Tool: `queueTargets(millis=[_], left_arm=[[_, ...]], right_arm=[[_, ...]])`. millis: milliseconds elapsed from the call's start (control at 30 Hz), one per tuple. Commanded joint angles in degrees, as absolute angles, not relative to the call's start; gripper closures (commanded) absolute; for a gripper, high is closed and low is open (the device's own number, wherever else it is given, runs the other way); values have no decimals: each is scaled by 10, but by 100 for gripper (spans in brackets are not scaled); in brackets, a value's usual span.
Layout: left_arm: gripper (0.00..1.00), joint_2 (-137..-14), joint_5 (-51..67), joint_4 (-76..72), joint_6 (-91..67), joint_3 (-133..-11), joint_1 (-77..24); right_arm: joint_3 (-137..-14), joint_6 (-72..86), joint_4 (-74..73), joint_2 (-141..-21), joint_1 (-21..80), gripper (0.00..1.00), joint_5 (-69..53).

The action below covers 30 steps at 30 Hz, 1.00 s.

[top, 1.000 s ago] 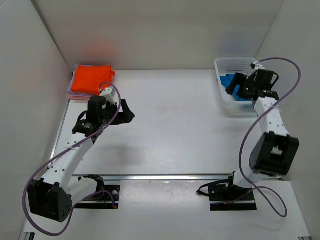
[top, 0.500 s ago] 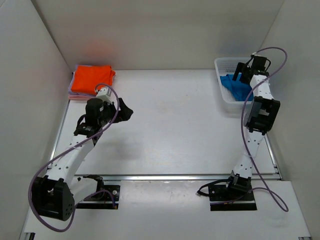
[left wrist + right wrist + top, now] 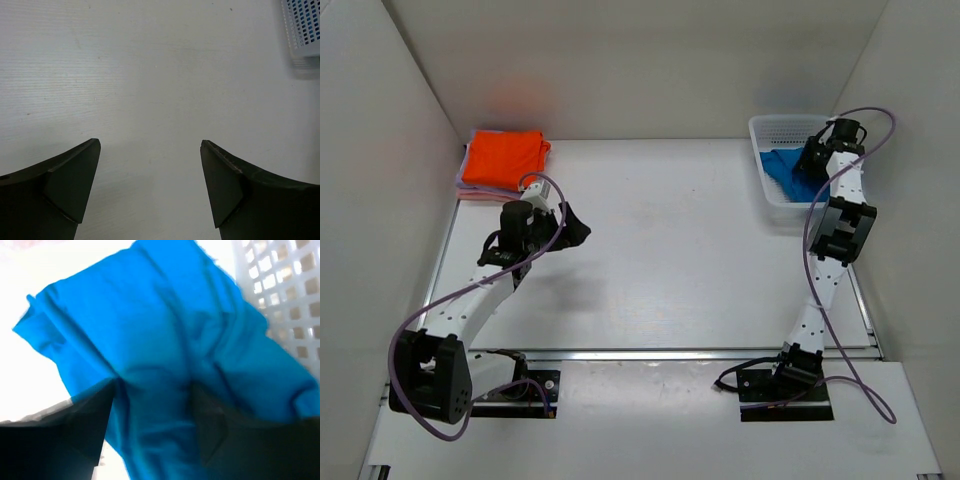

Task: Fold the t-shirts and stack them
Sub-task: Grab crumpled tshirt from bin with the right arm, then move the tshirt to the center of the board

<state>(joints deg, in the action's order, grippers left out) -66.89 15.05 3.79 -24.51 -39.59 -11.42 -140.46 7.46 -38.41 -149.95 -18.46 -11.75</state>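
Cloth fills the right wrist view: the blue t-shirt (image 3: 165,340) lies crumpled in the white mesh basket (image 3: 772,125) at the upper right of the top view. It looks soft, light and limp, so it will probably sag when lifted. The right claw (image 3: 152,386) stands partly open with a ridge of this cloth between its jaws; whether it already pinches, I cannot tell. A thick fold seems a safer hold than a loose edge. The left claw (image 3: 150,145) is wide open and empty over the desk (image 3: 150,60). The orange t-shirt (image 3: 500,158) lies folded on pale pink ones (image 3: 460,188) at the upper left.
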Motion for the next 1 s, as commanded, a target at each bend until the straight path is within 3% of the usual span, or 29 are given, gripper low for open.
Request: queueTargets(millis=[0,33,133,233,500,567,633,833,967], left_arm=[[10,-645,156,18,-246,-396,-115],[15,-640,158,19,-247,-395,-114],[65,-634,157,22,-244,-391,-107],[85,-625,145,16,-249,-381,-113],[86,-612,167,20,-281,-398,-120],[84,-593,147,46,-282,-412,-136],[76,-561,107,62,-269,-421,-168],[77,-468,127,105,-294,-399,-148],[78,-416,102,163,-280,-410,-156]], right_arm=[[-1433,104,-417,-1509,-209,65,-212],[-1441,105,-425,-1513,-214,99,-226],[-1446,103,-432,-1510,-217,100,-240],[-1464,98,-438,-1488,-207,100,-215],[-1464,84,-396,-1318,-166,100,-191],[-1453,77,-397,-1234,-146,100,-179],[-1420,78,-393,-1160,-133,100,-176],[-1193,79,-315,-885,-68,100,-178],[-1069,77,-302,-743,49,100,-134]])
